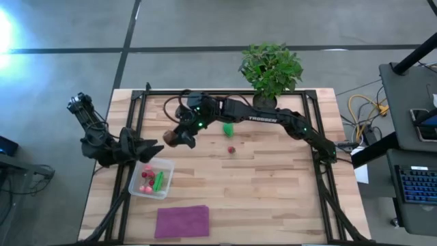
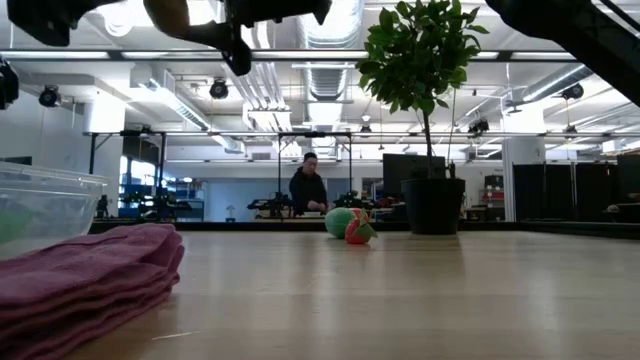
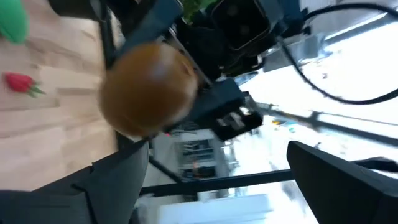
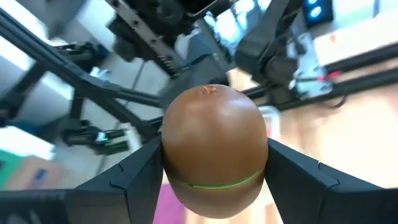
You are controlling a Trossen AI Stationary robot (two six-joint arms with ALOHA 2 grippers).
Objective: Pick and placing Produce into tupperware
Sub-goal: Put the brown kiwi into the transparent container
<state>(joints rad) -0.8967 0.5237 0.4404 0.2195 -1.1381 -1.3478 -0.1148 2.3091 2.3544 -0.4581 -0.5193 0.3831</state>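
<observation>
My right gripper (image 1: 172, 139) reaches across to the table's left half and is shut on the brown kiwi-like ball (image 4: 214, 149), high above the wood. My left gripper (image 1: 154, 147) is open, just left of the ball and pointing at it. In the left wrist view the ball (image 3: 149, 87) hangs ahead of the left gripper's spread fingers (image 3: 118, 180). The clear tupperware (image 1: 136, 186) stands below the left gripper on the table and holds red and green pieces. A green piece (image 1: 228, 128) and a red strawberry (image 1: 231, 149) lie on the table near the middle. My right gripper pinches the brown ball between its two fingers, one finger (image 4: 134, 180) on each of two opposite sides (image 4: 173, 155). The fingers come from the table's right, pointing left. The ball is lifted clear of the table.
A folded purple cloth (image 1: 182, 221) lies near the front edge, beside the tupperware. A potted plant (image 1: 271, 68) stands at the far edge. A person (image 2: 308, 188) stands far off in the room behind. Bare wood spreads over the table's right half.
</observation>
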